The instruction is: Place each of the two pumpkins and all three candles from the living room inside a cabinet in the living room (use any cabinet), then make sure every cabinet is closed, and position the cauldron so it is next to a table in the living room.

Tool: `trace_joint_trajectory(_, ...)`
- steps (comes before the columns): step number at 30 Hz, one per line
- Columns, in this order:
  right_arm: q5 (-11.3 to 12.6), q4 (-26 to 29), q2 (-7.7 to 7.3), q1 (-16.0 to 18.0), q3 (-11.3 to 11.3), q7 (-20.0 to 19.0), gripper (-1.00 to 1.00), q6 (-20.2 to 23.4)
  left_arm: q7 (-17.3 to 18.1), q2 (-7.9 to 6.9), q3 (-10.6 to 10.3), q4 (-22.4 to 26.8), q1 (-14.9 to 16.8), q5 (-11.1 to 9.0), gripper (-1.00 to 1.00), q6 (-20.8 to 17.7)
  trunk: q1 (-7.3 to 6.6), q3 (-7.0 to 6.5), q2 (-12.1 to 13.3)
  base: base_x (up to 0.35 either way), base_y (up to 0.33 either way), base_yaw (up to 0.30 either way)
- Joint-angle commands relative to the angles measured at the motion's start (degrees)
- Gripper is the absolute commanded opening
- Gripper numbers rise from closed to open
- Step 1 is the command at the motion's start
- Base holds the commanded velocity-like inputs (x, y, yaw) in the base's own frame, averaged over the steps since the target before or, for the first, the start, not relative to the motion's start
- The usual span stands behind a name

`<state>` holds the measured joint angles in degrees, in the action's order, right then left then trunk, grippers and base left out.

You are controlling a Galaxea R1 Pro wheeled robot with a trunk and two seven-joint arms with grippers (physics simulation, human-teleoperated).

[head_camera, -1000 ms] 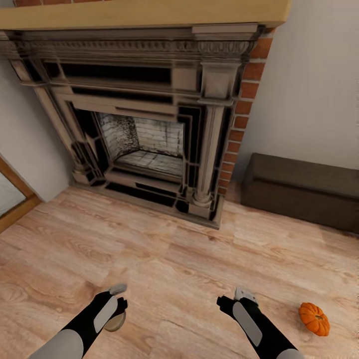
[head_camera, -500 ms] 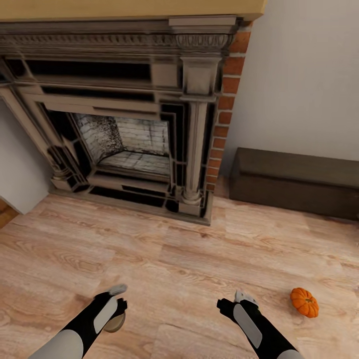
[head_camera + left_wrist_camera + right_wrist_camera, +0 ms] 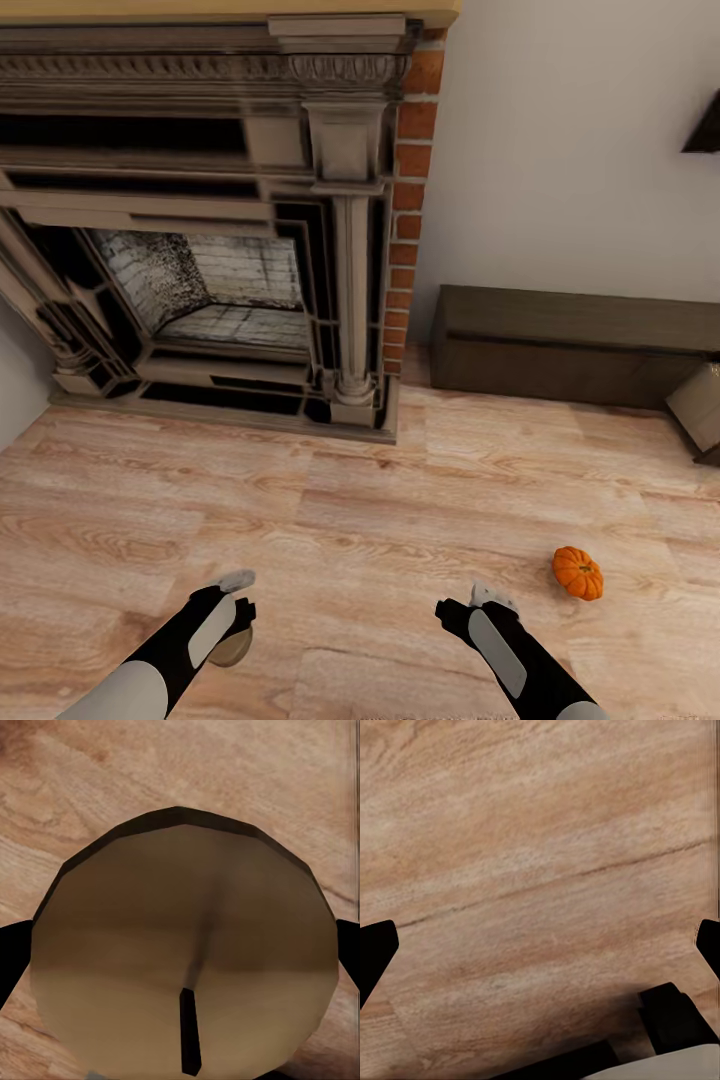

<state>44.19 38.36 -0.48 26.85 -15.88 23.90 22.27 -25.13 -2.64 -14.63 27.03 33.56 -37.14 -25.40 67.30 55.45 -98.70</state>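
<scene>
My left gripper (image 3: pixel 236 622) is low over the floor, shut on a cream-beige candle (image 3: pixel 231 649). In the left wrist view the candle (image 3: pixel 180 937) with its dark wick sits between the black fingertips (image 3: pixel 9 964). My right gripper (image 3: pixel 486 598) is open with nothing in it, and its wrist view has bare floor between its fingertips (image 3: pixel 375 952). One orange pumpkin (image 3: pixel 578 573) lies on the floor just right of and slightly beyond the right gripper. The low dark-brown cabinet (image 3: pixel 570 345) stands against the wall at the right, one drawer pulled open.
An ornate beige-and-black fireplace (image 3: pixel 200 260) with a brick chimney edge (image 3: pixel 408 190) stands on the left. The cabinet's open drawer juts out at the right edge. Light wood plank floor (image 3: pixel 380 500) lies open between me and the cabinet.
The whole head view has shifted: the camera turned right, so fireplace, cabinet and pumpkin sit further left in the picture. Both arms hold the same pose, with the candle still gripped.
</scene>
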Motion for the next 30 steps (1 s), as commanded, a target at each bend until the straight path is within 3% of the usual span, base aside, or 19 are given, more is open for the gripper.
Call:
trace_joint_trajectory(1, 0.40, 0.07, -0.05, 0.04, -0.29, 0.48, 1.00, 0.14, -0.53, -0.09, -0.49, 0.16, 0.01, -0.57, -1.00, -0.18, -0.01, 0.11, -0.02, 0.000, 0.000, -0.222)
trace_joint_trajectory(30, 0.64, -0.04, -0.05, 0.04, -0.20, 0.53, 1.00, 0.08, -0.53, -0.09, -0.49, 0.15, 0.01, -0.27, -1.00, -0.18, -0.01, 2.04, -0.02, -0.030, 0.000, -0.222)
